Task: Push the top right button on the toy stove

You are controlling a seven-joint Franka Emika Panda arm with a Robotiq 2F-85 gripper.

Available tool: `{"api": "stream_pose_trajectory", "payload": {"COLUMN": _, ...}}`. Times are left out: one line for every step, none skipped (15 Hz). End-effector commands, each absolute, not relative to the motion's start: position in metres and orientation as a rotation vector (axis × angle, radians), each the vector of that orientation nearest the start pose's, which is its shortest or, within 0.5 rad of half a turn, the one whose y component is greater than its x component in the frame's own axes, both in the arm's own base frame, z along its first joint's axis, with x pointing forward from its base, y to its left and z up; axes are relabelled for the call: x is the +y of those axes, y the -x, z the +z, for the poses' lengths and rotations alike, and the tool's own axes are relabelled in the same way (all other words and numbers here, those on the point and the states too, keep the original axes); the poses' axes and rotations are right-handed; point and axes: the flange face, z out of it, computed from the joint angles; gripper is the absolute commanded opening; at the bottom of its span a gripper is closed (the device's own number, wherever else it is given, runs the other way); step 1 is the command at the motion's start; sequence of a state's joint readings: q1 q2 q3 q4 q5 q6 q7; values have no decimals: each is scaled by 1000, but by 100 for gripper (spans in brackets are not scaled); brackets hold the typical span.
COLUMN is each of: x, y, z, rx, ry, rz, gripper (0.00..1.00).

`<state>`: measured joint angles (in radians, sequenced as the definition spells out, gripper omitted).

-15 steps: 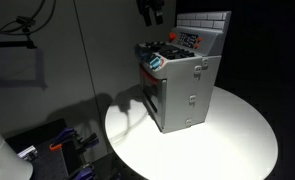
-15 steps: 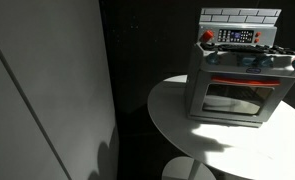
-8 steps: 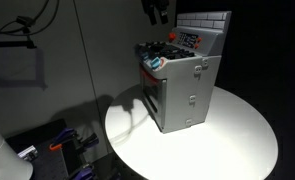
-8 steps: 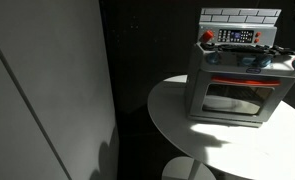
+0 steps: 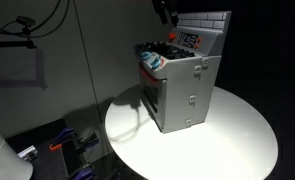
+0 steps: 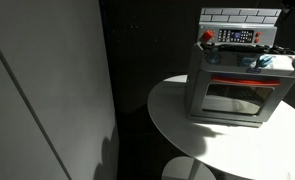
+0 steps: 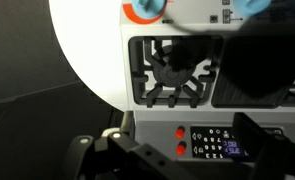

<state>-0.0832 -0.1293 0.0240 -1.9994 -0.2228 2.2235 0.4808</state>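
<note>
The grey toy stove (image 5: 183, 85) stands on a round white table (image 5: 237, 140), with a white tile back panel, a red-and-dark control strip and colourful pieces on top. It also shows in the other exterior view (image 6: 237, 88). My gripper (image 5: 166, 12) hangs above the stove's top near the back panel. In the wrist view the gripper (image 7: 195, 160) looks open and empty, its dark fingers (image 7: 117, 160) on either side of the control strip. Two red buttons (image 7: 179, 140) and a small keypad display (image 7: 219, 142) lie between them, and a burner grate (image 7: 172, 68) is above.
A grey wall panel (image 5: 47, 70) with cables stands behind the table. Small blue and orange items (image 5: 67, 140) lie at the lower left. The table's edge (image 6: 167, 115) falls off into dark space.
The gripper has moved across the top of the exterior view toward the stove's back panel. The stove has not moved.
</note>
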Motion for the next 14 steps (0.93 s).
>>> {"api": "stream_pose_trajectory", "payload": {"x": -46, "y": -572, "z": 555, "rx": 791, "ry": 3116, "rz": -680, "gripper": 100}}
{"api": "stream_pose_trajectory", "payload": {"x": -48, "y": -577, "z": 552, "rx": 815, "ry": 3114, "rz": -684, "gripper": 100}}
{"api": "stream_pose_trajectory", "payload": {"x": -49, "y": -581, "z": 550, "rx": 835, "ry": 3111, "rz": -688, "gripper": 100}}
{"api": "stream_pose_trajectory", "payload": {"x": -51, "y": -585, "z": 547, "rx": 856, "ry": 3109, "rz": -691, "gripper": 100}}
{"api": "stream_pose_trajectory", "payload": {"x": -53, "y": -589, "z": 544, "rx": 875, "ry": 3108, "rz": -694, "gripper": 100}}
{"api": "stream_pose_trajectory", "payload": {"x": -55, "y": -594, "z": 541, "rx": 893, "ry": 3106, "rz": -694, "gripper": 100}}
{"api": "stream_pose_trajectory", "payload": {"x": -57, "y": -598, "z": 538, "rx": 911, "ry": 3102, "rz": -691, "gripper": 100}}
{"api": "stream_pose_trajectory", "payload": {"x": -59, "y": -602, "z": 536, "rx": 925, "ry": 3098, "rz": -689, "gripper": 100}}
{"api": "stream_pose_trajectory", "payload": {"x": -61, "y": -605, "z": 534, "rx": 936, "ry": 3094, "rz": -686, "gripper": 100}}
{"api": "stream_pose_trajectory", "payload": {"x": -62, "y": -607, "z": 532, "rx": 947, "ry": 3091, "rz": -683, "gripper": 100}}
{"api": "stream_pose_trajectory", "payload": {"x": -63, "y": -610, "z": 532, "rx": 953, "ry": 3088, "rz": -681, "gripper": 100}}
{"api": "stream_pose_trajectory", "payload": {"x": -62, "y": -610, "z": 532, "rx": 947, "ry": 3087, "rz": -674, "gripper": 100}}
{"api": "stream_pose_trajectory", "payload": {"x": -62, "y": -602, "z": 526, "rx": 921, "ry": 3095, "rz": -644, "gripper": 100}}
{"api": "stream_pose_trajectory", "payload": {"x": -62, "y": -604, "z": 526, "rx": 922, "ry": 3094, "rz": -645, "gripper": 100}}
